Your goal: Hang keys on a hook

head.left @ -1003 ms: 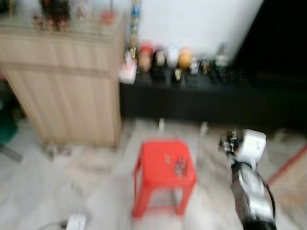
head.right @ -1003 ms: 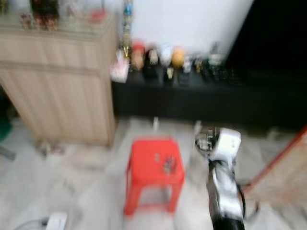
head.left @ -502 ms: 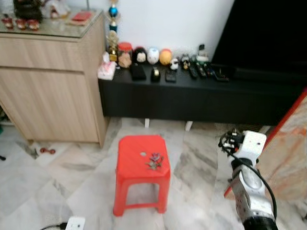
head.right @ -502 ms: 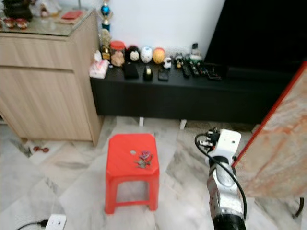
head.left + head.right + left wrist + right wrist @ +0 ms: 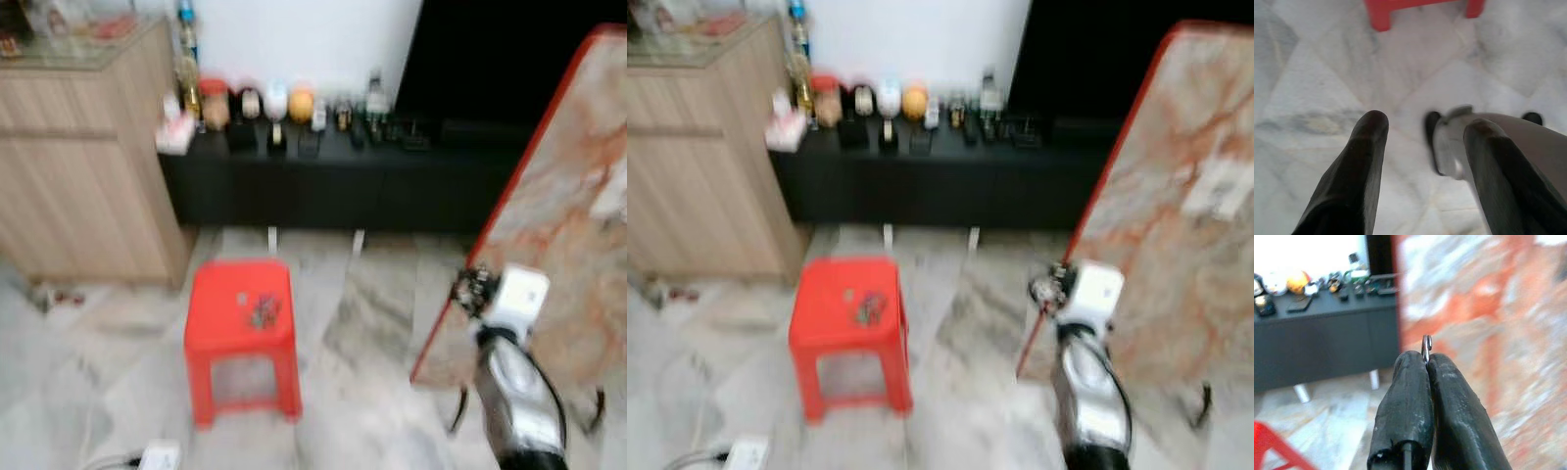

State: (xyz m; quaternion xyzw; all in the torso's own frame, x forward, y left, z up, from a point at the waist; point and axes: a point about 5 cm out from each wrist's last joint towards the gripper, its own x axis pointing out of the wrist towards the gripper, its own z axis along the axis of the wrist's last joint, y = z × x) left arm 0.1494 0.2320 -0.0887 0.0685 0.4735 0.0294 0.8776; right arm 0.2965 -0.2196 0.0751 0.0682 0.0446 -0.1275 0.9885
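The two head views look forward and down from standing height, blurred, both taking in the red stool (image 5: 241,308), the low black counter (image 5: 921,181) against the wall and the leaning marble slab (image 5: 563,215). The left wrist view points straight down, close over the marble floor (image 5: 1312,73), catching the stool's legs. The right wrist view faces level toward that same counter, with the slab close by.

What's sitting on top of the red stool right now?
A small dark cluster, probably keys, lies on the red stool near the seat's middle, with a pale speck beside it. The blur hides what it is exactly. The floor under the stool shows through its legs.
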